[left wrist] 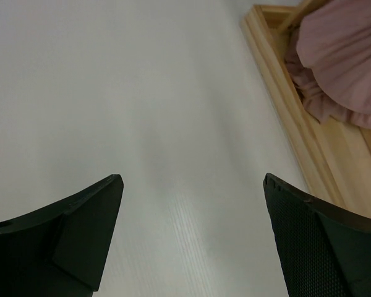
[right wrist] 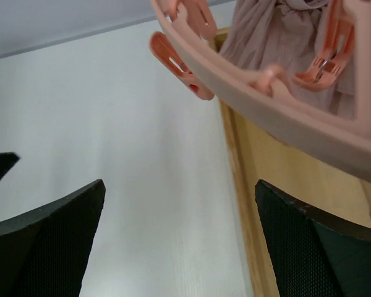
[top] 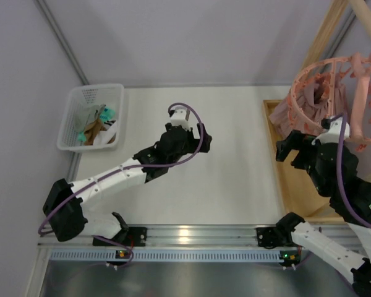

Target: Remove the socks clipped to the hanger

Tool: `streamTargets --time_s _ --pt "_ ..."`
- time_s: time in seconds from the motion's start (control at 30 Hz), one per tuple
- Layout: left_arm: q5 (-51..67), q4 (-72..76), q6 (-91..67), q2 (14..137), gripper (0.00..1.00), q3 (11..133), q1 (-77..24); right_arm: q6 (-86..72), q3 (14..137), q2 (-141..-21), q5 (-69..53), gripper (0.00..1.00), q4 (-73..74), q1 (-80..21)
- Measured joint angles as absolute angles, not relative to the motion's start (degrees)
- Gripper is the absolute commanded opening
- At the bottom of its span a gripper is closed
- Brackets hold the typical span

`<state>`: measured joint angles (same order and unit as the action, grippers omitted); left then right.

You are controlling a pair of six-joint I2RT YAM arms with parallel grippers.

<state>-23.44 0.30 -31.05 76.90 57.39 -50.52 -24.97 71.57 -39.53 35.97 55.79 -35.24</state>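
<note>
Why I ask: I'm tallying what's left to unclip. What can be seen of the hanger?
The hanger is a salmon-pink plastic ring with spokes and many dangling clips, hanging tilted over the wooden frame at the far right. Pinkish-brown cloth hangs bunched from some clips, while others hang empty. Its rim crosses just above the open right gripper, which touches nothing.

Count: one salmon-pink plastic ring hanger (right wrist: 297, 117), above the fingers (right wrist: 309, 247) of the right gripper (right wrist: 179, 182); one white mesh basket (top: 74, 133); one pale wooden frame (right wrist: 278, 179); one bunched cloth.
</note>
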Motion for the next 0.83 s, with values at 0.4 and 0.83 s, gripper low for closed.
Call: streamTargets --time_s 0.4,0.83 --pt "-5.0 0.0 -40.2 66.5 0.98 48.5 -50.5 -29.8 55.4 -25.5 23.9 0.99 57.2 -35.2" --pt "9.6 7.2 -47.7 51.6 0.98 35.9 -50.4 -37.2 53.6 -17.9 21.6 0.99 58.3 -35.2"
